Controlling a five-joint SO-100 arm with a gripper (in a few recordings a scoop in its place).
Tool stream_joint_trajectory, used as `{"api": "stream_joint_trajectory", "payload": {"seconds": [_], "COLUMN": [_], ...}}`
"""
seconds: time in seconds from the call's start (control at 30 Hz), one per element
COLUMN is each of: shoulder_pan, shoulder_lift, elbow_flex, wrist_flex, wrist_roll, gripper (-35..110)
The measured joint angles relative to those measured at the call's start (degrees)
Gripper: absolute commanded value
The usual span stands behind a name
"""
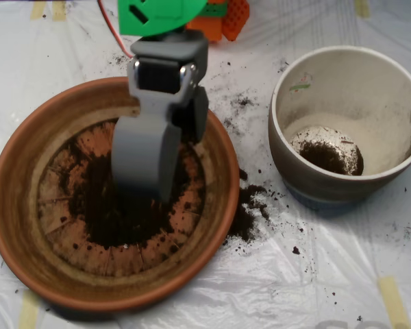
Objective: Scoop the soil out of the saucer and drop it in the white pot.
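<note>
One tool [145,188] | tip down in soil [120,219] | inside saucer [14,212]

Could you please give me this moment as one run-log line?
scoop: down in saucer on soil | white pot: some soil inside | spill: soil between both

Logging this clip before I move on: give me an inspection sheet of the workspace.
Surface: clear plastic sheet taped down, dusted with crumbs.
Job's things: saucer holds soil; white pot has a little soil at its bottom.
Clutter: spilled soil between saucer and pot.
Gripper: grey gripper down in the saucer's soil.
Cables: red wire at top.
Surroundings: orange part at top edge.
</note>
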Motion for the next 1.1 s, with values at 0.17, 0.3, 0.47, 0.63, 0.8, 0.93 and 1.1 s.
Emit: {"api": "stream_joint_trajectory", "payload": {"seconds": [0.17,0.3,0.47,0.63,0.8,0.93,1.1], "shoulder_pan": [4.48,6.15,7.38,8.17,9.76,11.16,12.57], "shoulder_lift": [-2.11,-7.91,-11.60,-15.91,-19.69,-27.42,-33.13], "elbow_flex": [7.03,8.26,12.22,12.57,12.39,6.86,-1.23], "wrist_flex": [-3.87,-4.48,-7.29,-6.86,-5.27,-1.05,1.58], "wrist_roll": [-2.72,-5.19,-6.94,-8.44,-9.14,-9.14,-9.32], "gripper": [44,52,53,56,56,56,49]}}
